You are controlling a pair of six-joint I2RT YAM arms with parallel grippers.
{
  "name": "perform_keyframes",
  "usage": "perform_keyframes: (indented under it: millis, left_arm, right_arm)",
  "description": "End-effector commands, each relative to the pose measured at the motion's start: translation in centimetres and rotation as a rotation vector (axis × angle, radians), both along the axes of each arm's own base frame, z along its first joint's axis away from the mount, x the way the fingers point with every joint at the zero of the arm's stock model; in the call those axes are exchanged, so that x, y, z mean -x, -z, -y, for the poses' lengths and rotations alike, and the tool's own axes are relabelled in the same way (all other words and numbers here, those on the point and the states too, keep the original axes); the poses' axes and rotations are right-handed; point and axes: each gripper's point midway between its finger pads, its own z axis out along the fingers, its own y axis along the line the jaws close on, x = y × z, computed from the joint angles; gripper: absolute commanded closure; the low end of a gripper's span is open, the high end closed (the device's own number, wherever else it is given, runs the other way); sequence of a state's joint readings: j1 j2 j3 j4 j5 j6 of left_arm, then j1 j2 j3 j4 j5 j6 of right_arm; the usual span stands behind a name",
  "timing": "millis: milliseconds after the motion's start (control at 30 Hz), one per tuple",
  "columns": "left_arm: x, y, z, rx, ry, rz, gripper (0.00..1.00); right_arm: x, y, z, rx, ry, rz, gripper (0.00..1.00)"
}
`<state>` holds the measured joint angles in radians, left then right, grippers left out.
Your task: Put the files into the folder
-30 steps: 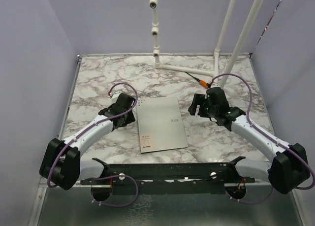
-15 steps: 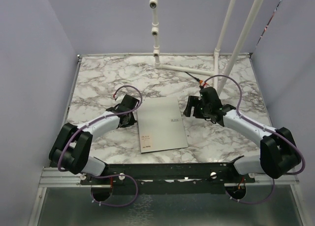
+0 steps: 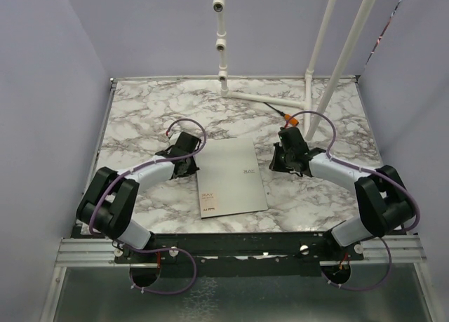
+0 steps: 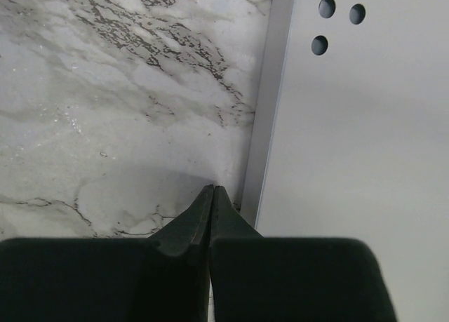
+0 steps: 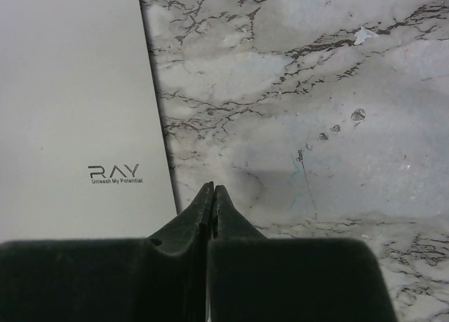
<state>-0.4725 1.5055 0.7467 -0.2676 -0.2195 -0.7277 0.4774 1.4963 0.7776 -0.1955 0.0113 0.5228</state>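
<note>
The folder [image 3: 230, 176] lies closed and flat in the middle of the marble table, grey-beige cover up, with small print and a red mark near its front edge. The files are not visible in any view. My left gripper [image 3: 189, 168] sits low just off the folder's left edge. In the left wrist view its fingers [image 4: 212, 190] are pressed together with nothing between them, beside the folder's edge [image 4: 270, 125]. My right gripper [image 3: 277, 162] sits just off the folder's right edge. It is shut and empty [image 5: 212, 187], with the folder's printed cover [image 5: 77, 111] to its left.
A white pipe frame [image 3: 261, 97] stands at the back of the table, with an orange-handled tool [image 3: 287, 116] lying near it. Purple walls close in the left, right and back. A black rail [image 3: 238, 243] runs along the front edge between the arm bases.
The right gripper has gone from open to shut, and the left gripper has closed fully. Both arms folded back and lower, with the grippers staying beside the folder's side edges.
</note>
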Motion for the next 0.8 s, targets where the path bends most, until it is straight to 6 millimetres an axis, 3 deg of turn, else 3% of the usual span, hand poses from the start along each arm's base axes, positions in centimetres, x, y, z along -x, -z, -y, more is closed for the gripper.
perform_keyframes:
  millis: [0, 367, 767]
  left_arm:
    - [1.7, 2.3, 0.5, -0.003, 0.051, -0.097, 1.0]
    - [2.3, 3.7, 3.0, -0.001, 0.139, -0.129, 1.0]
    - [3.2, 3.7, 5.1, 0.018, 0.188, -0.134, 1.0]
  right_arm:
    - [0.1, 1.6, 0.5, 0.031, 0.01, -0.011, 1.0]
    - [1.5, 3.9, 1.0, 0.038, 0.016, -0.065, 1.0]
    - [2.8, 3.4, 1.6, 0.032, 0.025, -0.067, 0.99]
